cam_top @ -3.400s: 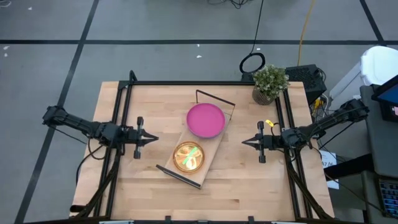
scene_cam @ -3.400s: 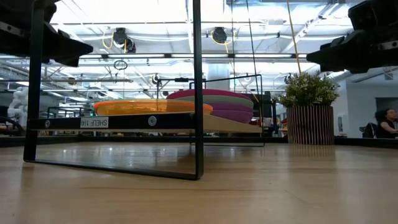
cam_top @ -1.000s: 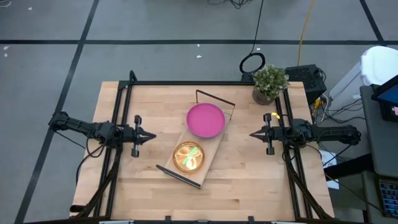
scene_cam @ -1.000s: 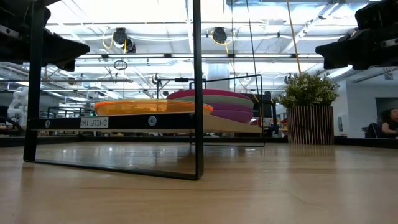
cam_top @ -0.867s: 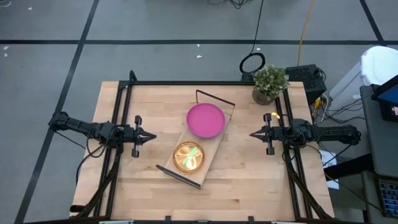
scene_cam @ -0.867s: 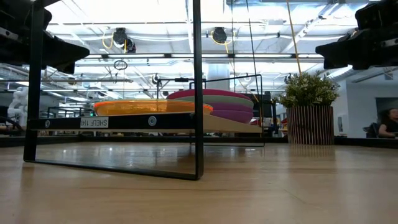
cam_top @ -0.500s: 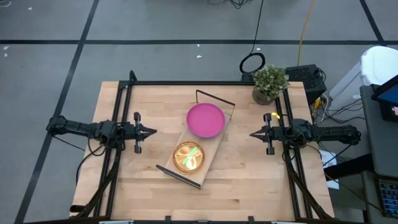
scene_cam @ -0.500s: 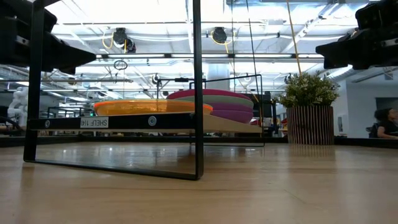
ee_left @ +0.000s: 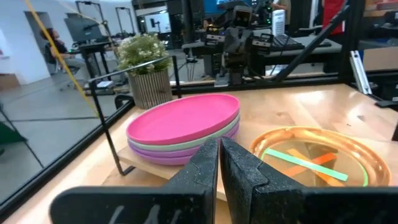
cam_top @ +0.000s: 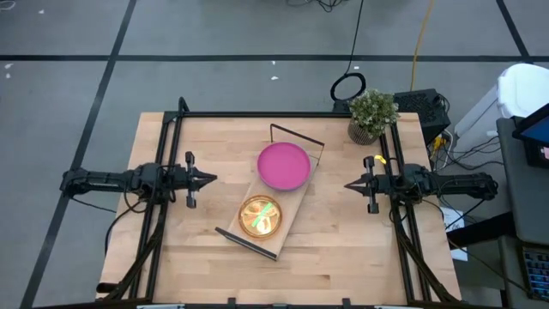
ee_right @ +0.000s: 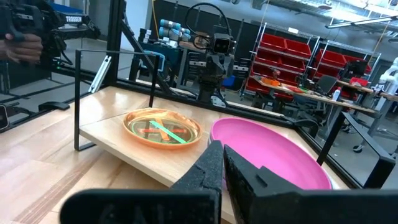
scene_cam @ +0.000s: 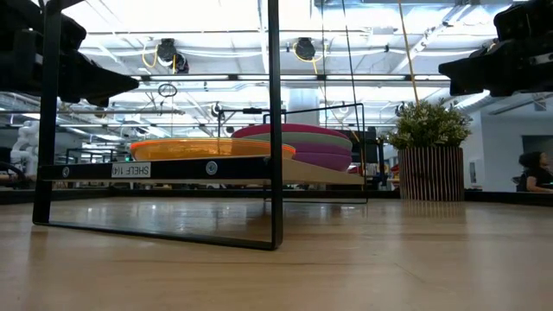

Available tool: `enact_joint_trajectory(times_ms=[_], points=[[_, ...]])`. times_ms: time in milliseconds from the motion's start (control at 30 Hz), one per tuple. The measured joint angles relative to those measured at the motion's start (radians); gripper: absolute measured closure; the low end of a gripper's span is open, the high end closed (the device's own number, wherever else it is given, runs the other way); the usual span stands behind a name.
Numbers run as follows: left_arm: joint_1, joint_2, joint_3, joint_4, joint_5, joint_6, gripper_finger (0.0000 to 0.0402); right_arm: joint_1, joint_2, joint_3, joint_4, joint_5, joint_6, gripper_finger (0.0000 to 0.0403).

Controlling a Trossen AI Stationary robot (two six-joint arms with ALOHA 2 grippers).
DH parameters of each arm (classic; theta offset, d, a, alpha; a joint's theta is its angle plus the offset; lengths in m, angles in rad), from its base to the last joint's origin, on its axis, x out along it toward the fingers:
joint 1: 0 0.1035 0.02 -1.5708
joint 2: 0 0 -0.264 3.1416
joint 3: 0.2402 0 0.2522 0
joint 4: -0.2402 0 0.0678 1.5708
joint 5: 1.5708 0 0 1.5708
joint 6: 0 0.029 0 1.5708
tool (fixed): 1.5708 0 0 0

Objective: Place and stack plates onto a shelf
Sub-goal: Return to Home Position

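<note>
Magenta plate [cam_top: 284, 165] hides, from above, the plates [ee_left: 180, 150] stacked under it.

A robotics lab: red parts-bin racks [ee_right: 277, 56] and workbenches [ee_right: 297, 91].

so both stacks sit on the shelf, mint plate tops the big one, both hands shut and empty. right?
No: the magenta plate tops it, mint plate beneath, per the left wrist view. Rest is right: all on the shelf, left hand and right hand shut and empty.
</note>
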State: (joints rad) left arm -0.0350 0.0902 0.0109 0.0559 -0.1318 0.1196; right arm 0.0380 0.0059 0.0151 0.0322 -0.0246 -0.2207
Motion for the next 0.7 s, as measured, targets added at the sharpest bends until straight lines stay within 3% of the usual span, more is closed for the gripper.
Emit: enact_joint_trajectory(times_ms=[700], points=[[0.003, 0.000, 0.000, -0.014, -0.055, 0.002, 0.0378, 0.000, 0.000, 0.000, 0.001, 0.000, 0.000, 0.0403]])
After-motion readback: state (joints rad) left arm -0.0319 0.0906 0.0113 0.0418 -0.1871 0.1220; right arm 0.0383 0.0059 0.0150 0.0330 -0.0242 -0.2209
